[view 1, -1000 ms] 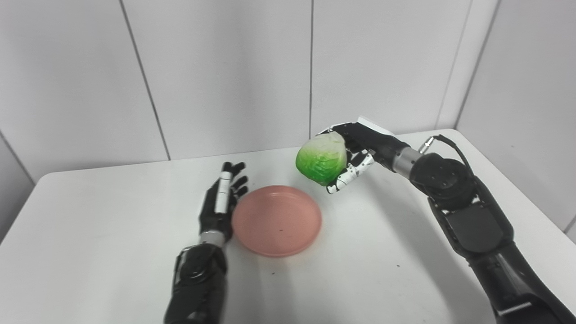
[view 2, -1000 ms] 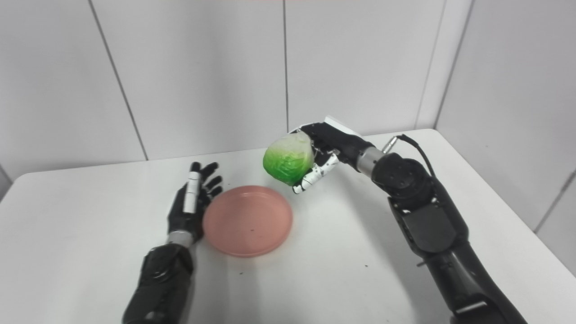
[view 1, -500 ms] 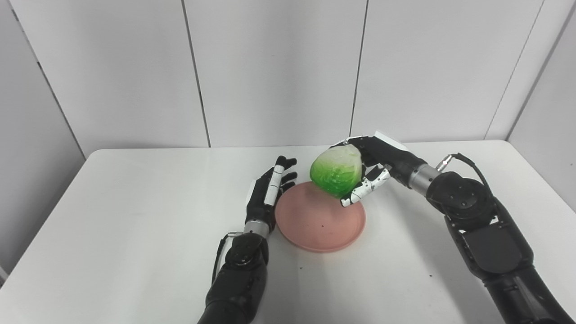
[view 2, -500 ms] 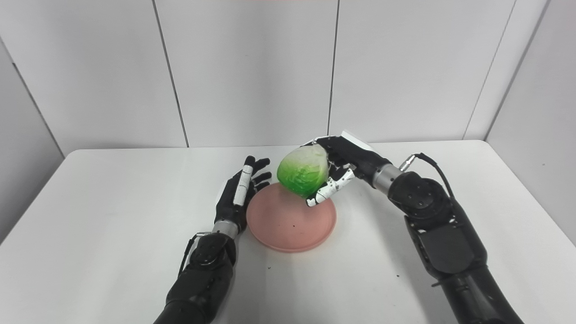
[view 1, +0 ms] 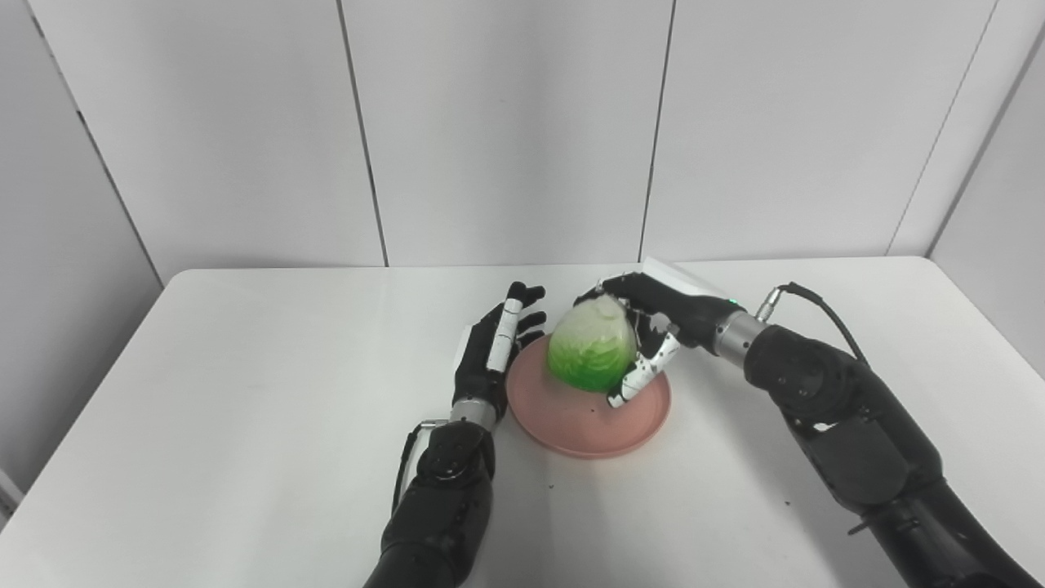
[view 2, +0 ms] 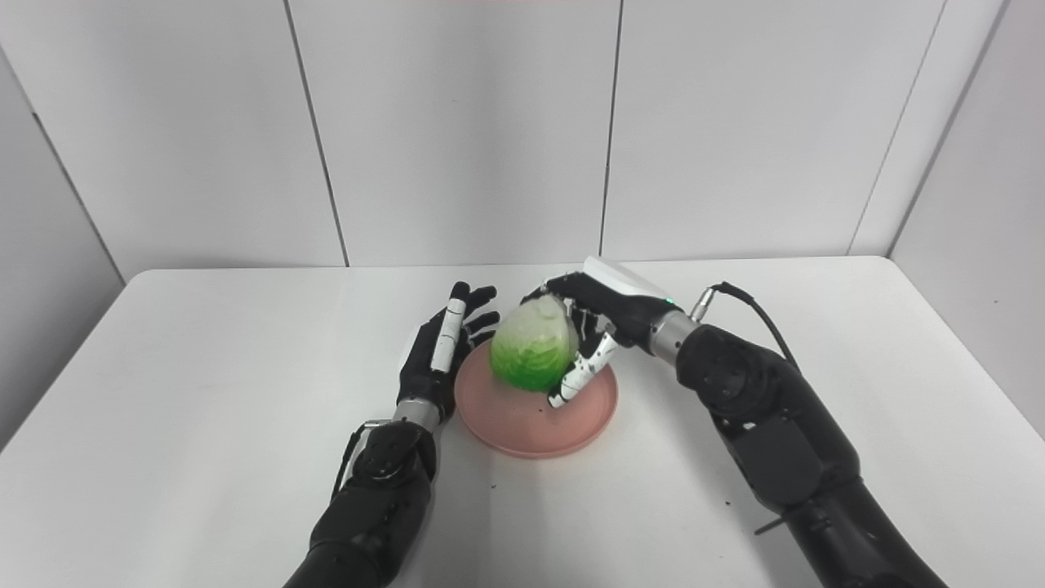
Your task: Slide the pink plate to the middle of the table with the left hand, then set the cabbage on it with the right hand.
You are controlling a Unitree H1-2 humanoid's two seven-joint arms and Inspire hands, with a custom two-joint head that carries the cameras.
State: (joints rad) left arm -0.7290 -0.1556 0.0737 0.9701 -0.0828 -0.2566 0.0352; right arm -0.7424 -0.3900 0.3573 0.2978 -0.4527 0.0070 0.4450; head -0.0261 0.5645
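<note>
- Cabbage: the round head of cabbage, bright green below and pale whitish on top, sits low over the far half of the shallow round pink plate in the left eye view; whether it touches the plate cannot be told.
- In that view the right hand, black with a white-speckled thumb, wraps the cabbage from the plate's right side, fingers curled over its top and thumb down its near right flank, so the hand is closed on it.
- The left hand, black with a white strip along one finger, stands on edge just beside the plate's left rim, fingers straight and apart, holding nothing; contact with the rim cannot be told.
- The plate lies on the white table, about midway between its side edges.
- In the right eye view the cabbage overlaps the plate's far-left part, the right hand clasping it from beyond and to the right.
- There the left hand stands left of the plate, spread and empty.
</note>
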